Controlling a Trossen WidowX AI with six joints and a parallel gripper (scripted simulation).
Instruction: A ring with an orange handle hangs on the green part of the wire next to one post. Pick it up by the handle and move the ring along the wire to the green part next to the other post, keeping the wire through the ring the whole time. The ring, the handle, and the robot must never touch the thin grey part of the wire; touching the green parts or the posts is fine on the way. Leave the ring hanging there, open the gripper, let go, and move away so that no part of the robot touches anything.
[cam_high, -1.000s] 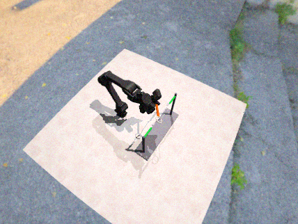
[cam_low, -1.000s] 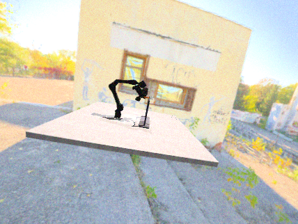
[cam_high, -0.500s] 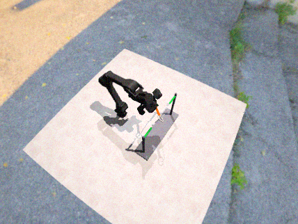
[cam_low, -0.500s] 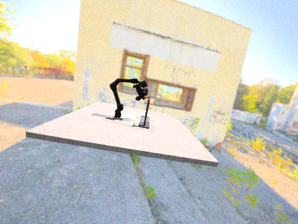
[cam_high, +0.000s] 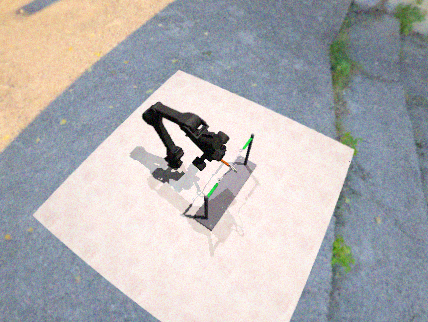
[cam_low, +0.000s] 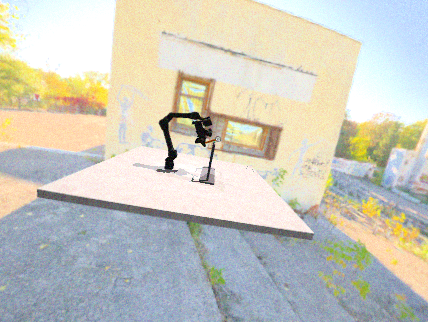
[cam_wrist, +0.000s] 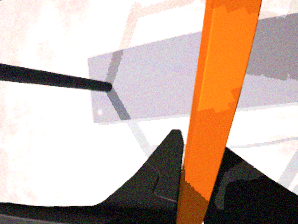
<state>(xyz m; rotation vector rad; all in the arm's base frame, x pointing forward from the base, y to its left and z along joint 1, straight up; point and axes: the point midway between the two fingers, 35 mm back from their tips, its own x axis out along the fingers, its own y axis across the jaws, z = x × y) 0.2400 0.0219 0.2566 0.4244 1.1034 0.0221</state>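
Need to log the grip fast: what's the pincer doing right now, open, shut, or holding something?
Pincer: shut on the orange handle.

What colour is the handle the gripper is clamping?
Orange handle, clearest in the wrist view.
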